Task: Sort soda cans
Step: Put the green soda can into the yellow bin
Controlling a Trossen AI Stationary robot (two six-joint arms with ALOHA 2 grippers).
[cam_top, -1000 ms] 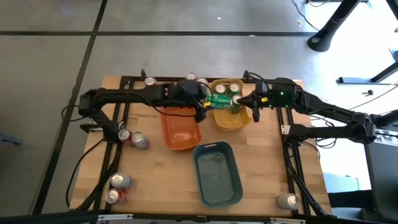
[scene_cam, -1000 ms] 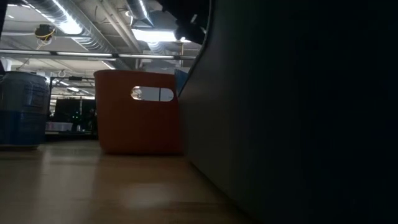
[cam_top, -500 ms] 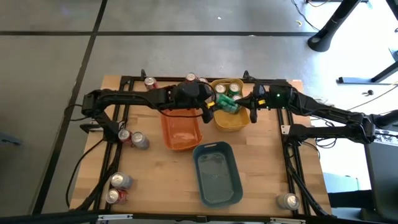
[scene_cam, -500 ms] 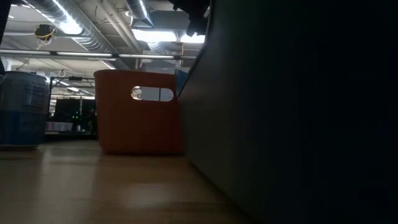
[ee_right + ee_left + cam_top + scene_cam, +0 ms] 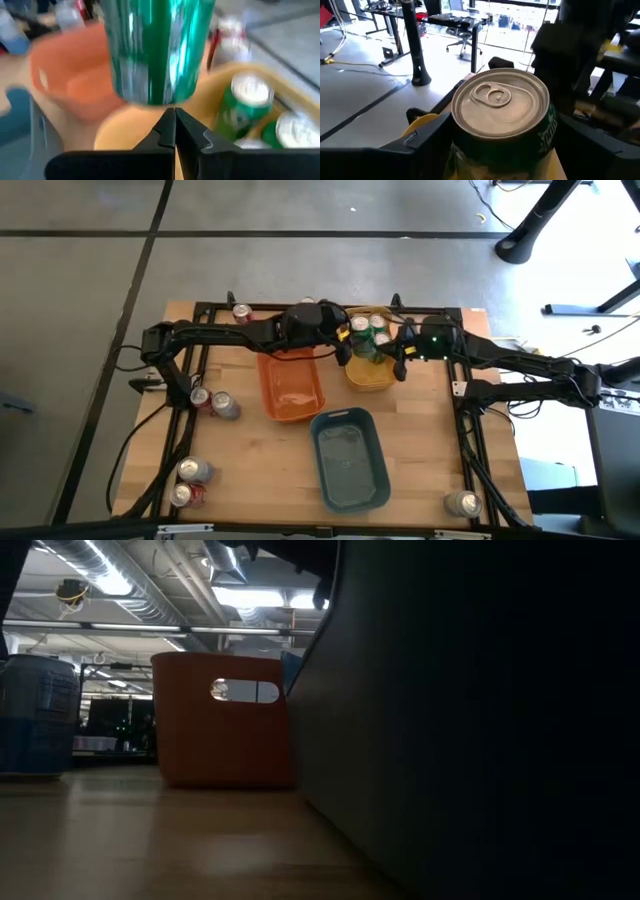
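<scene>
My left gripper (image 5: 352, 345) reaches in from the table's left and is shut on a green soda can (image 5: 500, 102) with a silver top, above the yellow bin (image 5: 372, 375). The right wrist view shows that can (image 5: 157, 50) hanging over the bin's opening. Three green cans (image 5: 378, 325) stand inside the yellow bin (image 5: 125, 132). My right gripper (image 5: 400, 358) hovers at the bin's right rim with its fingers (image 5: 165, 132) shut on nothing. Other cans stand on the table: red and silver ones at the left (image 5: 212, 402), two near-left (image 5: 188, 480), one near-right (image 5: 462, 502). My left gripper pinches the green can's upper body (image 5: 470, 150) just below the silver top, one finger (image 5: 420, 145) on each side, lying across the can. It comes in about level from the table's left. The can is upright and lifted clear above the yellow bin.
An orange bin (image 5: 292, 385) sits left of the yellow one and a blue-grey bin (image 5: 350, 458) nearer. Two red cans (image 5: 242, 312) stand at the far edge. In the low view the blue-grey bin's dark wall (image 5: 480, 720) fills the right, the orange bin (image 5: 225, 735) behind it.
My left gripper has carried the green can toward the table's right, farther over the yellow bin. My right gripper has shifted slightly toward the left, staying at the bin's right rim.
</scene>
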